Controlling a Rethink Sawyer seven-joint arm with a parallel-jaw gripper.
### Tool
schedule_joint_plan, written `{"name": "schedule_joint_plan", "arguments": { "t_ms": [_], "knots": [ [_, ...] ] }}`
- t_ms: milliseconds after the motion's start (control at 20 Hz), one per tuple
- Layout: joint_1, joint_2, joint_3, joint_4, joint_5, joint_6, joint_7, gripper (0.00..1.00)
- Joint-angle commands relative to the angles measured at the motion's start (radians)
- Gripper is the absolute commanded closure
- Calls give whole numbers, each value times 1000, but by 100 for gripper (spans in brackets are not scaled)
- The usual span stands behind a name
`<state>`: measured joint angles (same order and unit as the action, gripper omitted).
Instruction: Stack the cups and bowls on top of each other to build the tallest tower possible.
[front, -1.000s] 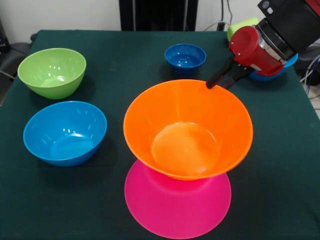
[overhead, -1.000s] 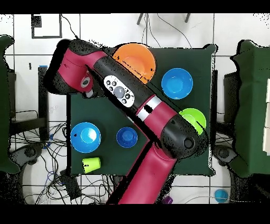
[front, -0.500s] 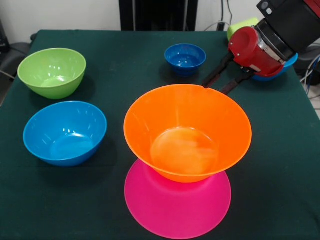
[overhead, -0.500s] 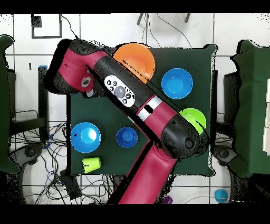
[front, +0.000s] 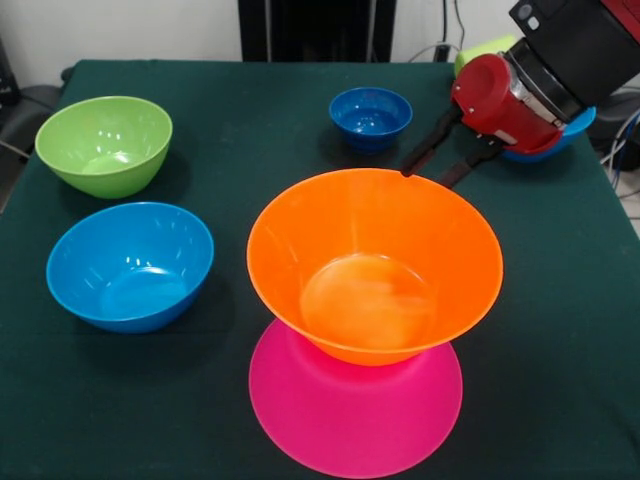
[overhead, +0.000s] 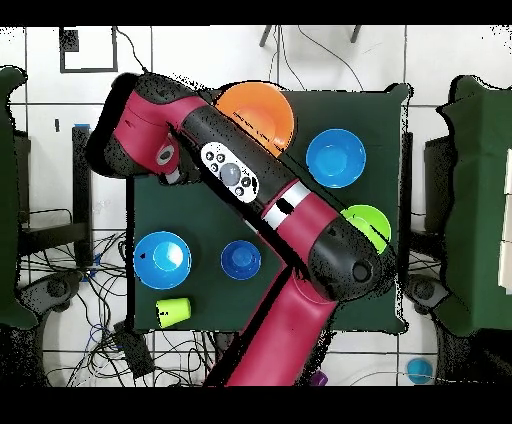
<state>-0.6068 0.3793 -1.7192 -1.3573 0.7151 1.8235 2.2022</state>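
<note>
Glossy round orange bowl (front: 375, 265) atop upturned pink bowl (front: 355, 410); gripper (front: 437, 166) w/ 2 black fingers apart.

No text, label or number is legible.

The red and black arm (overhead: 270, 200) crosses the dark green bench (overhead: 390, 150) diagonally, covering part of the orange bowl (overhead: 262, 108) at the far edge. Right of that bowl sits a blue bowl (overhead: 336, 158), and nearer, a green bowl (overhead: 370, 225) shows partly beside the arm. Left of the arm sit another blue bowl (overhead: 162, 259), a small dark-blue bowl (overhead: 241, 260) and, nearest, a yellow-green cup (overhead: 173, 312).
</note>
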Motion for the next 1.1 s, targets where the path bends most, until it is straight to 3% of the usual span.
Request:
{"name": "schedule_joint_plan", "arguments": {
  "t_ms": [50, 300, 550, 800, 1000, 1100],
  "knots": [
    [-35, 33, -34, -37, 38, -47, -56, 0],
    [-29, 23, 6, -43, 100, -2, -39, 0],
    [-69, 12, 34, -178, 174, 60, 97, 0],
    [-94, 28, 36, -208, 221, 69, 141, 0],
    [-136, 45, 10, -283, 252, 92, 256, 0],
    [-156, 70, 18, -316, 291, 146, 428, 0]
  ]
}}
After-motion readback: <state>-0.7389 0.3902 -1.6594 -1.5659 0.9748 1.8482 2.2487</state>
